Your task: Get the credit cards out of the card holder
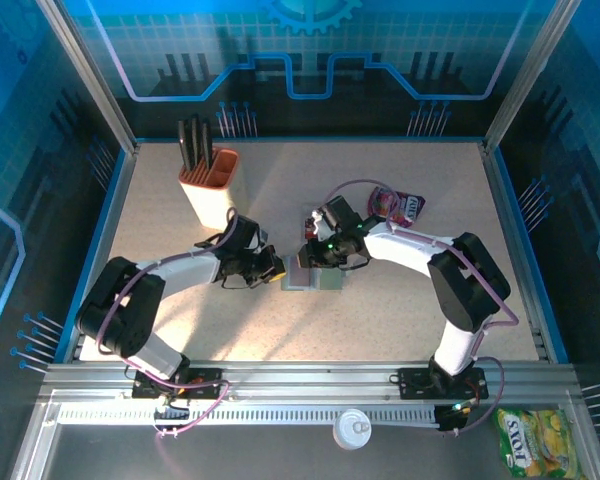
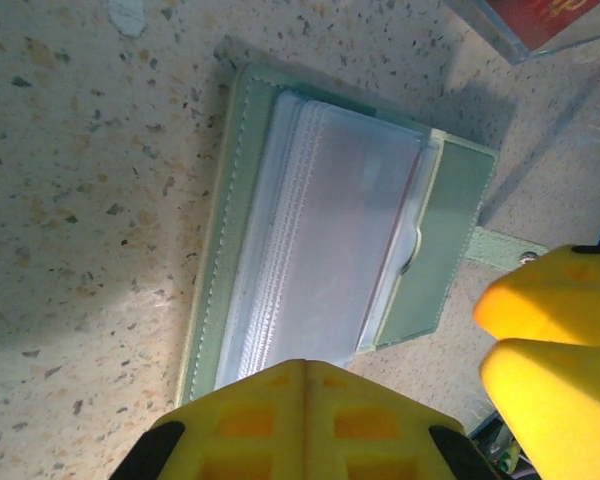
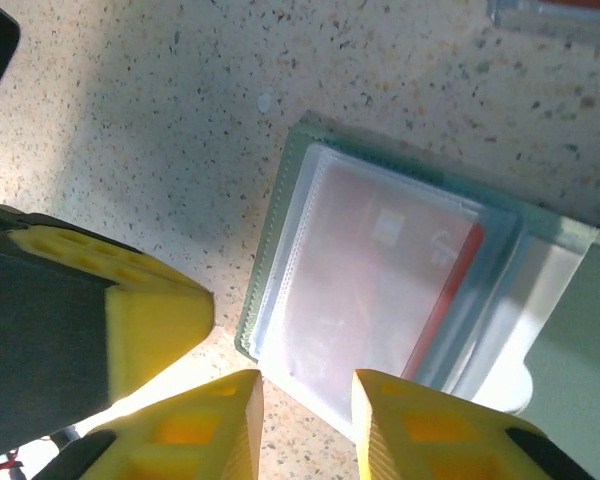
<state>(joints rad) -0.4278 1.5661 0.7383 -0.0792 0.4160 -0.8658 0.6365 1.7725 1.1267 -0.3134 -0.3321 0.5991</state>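
Note:
The card holder [image 1: 311, 277] lies open on the table, grey-green with a stack of clear sleeves [image 2: 330, 230]. A red credit card [image 3: 380, 270] shows through the top sleeve; its red edge [image 3: 458, 290] peeks out on the right. My left gripper [image 2: 305, 366] is shut, its tips meeting over the near edge of the sleeves with nothing seen between them. My right gripper [image 3: 306, 400] stands open, its yellow fingers [image 3: 410, 420] on either side of the sleeve stack's near corner. In the top view both grippers [image 1: 273, 268] [image 1: 320, 256] meet at the holder.
An orange-and-cream cup with black pens [image 1: 208, 185] stands at the back left. A pink pouch [image 1: 398, 204] lies behind the right arm. A red thing under a clear edge [image 2: 540, 18] lies just beyond the holder. A yellow snack bag [image 1: 535, 440] sits off the table.

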